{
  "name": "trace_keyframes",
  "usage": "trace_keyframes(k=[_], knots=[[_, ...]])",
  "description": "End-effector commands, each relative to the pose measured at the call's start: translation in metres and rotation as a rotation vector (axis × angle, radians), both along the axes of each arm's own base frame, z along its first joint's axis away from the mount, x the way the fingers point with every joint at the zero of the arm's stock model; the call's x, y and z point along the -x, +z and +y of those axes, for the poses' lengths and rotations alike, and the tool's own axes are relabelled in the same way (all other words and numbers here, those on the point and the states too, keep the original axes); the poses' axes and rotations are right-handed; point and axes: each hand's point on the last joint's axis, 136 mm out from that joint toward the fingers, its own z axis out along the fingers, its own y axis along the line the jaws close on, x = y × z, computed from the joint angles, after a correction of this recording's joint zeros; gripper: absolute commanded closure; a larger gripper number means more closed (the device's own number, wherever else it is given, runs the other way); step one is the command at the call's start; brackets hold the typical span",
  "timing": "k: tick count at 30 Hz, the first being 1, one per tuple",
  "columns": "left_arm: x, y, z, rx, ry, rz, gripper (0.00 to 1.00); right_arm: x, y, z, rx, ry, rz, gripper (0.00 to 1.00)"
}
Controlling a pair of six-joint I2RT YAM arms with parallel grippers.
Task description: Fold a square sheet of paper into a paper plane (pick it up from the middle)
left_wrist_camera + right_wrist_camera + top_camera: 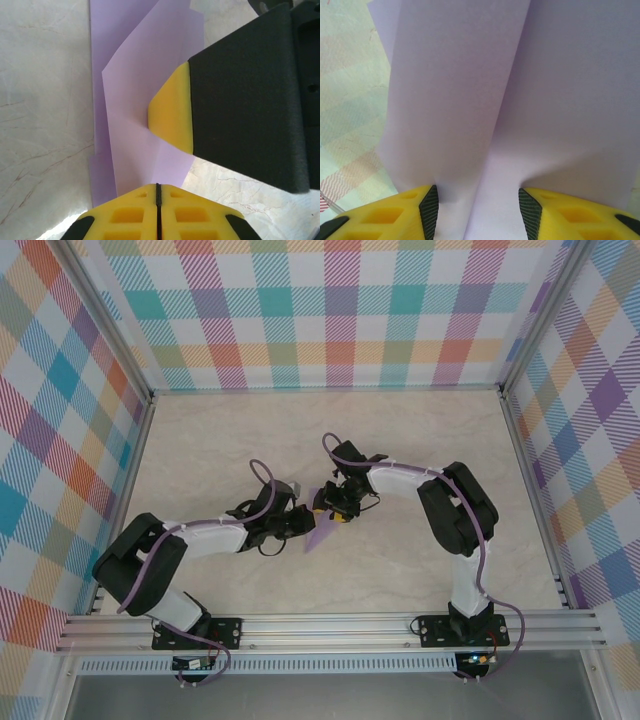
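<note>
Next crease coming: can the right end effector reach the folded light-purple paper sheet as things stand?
Likely yes: the right end effector is at the folded light-purple paper sheet, jaws open astride it.

The lavender paper (135, 125) is thin, matt and smooth, sharply creased. The table (45, 100) may be marble-print laminate, smooth and faintly glossy. The left gripper (157, 187) is matt yellow plastic.

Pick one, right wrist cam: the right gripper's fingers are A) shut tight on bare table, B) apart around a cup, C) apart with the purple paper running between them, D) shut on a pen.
C: the right gripper has its two yellow-and-black fingers standing apart, and the purple paper runs down into the gap between them.
</note>
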Motion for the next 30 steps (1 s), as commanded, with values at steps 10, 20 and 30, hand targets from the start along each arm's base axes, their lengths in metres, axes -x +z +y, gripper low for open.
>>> trace_keyframes(k=[10,20,30], knots=[[-0.009,-0.013,0.006,-0.046,0.026,0.029,0.95,0.028,-0.060,-0.061,0.314,-0.050,0.129,0.54],[-0.009,-0.018,0.007,-0.058,0.022,0.037,0.96,0.030,-0.065,-0.065,0.340,-0.047,0.135,0.57],[-0.009,-0.018,0.006,-0.059,0.019,0.035,0.96,0.033,-0.070,-0.073,0.378,-0.058,0.144,0.61]])
